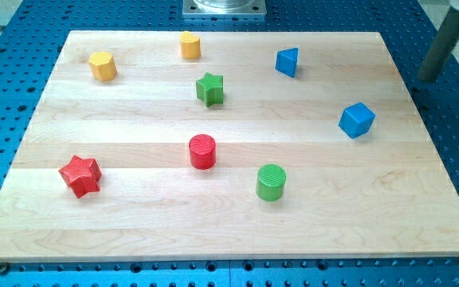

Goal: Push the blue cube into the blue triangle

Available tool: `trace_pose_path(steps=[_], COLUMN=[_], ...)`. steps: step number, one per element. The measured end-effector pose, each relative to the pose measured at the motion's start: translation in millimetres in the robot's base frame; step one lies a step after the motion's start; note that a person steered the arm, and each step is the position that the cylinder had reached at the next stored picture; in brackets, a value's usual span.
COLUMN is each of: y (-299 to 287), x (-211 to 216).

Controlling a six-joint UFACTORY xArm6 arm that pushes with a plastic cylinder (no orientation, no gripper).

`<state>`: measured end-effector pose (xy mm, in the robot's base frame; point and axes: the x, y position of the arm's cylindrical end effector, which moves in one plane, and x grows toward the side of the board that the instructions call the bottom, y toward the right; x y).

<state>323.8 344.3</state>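
Currently, single camera view only. You see the rod entering at the view's top right, off the wooden board [213, 231], over the blue perforated table [453, 159]. My tip [427, 78] is the rod's lower end; no fingers exist on this rig, so there is nothing to report as apart, together or clamped, only a bare rod touching no block.

Risks first. You want the blue cube [357, 120] driven toward the view's upper left. The tip sits on the cube's upper-right side, so a straight approach from here would likely shove the cube toward the view's lower left, away from the target. An off-centre contact on a cube face would probably spin it and let it slip past the tip. Too long a push could knock the blue triangle [288, 61] toward the board's top edge.

Positions relative to the tip: blue cube is near, down and to the view's left. Blue triangle lies further left, slightly above tip level, well apart from the cube. Your tip should first get round to the cube's lower-right side.

Bystanders: green star [209, 88], red cylinder [202, 151], green cylinder [271, 182] lie far left of the tip, outside the likely push line.
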Motion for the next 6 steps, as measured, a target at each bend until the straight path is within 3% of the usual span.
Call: trace_pose_path(steps=[1, 2, 3, 4, 6], y=[-54.0, -150.9, -159.2, -121.0, -160.7], x=[128.2, 175.1, 130.5, 144.0, 54.7])
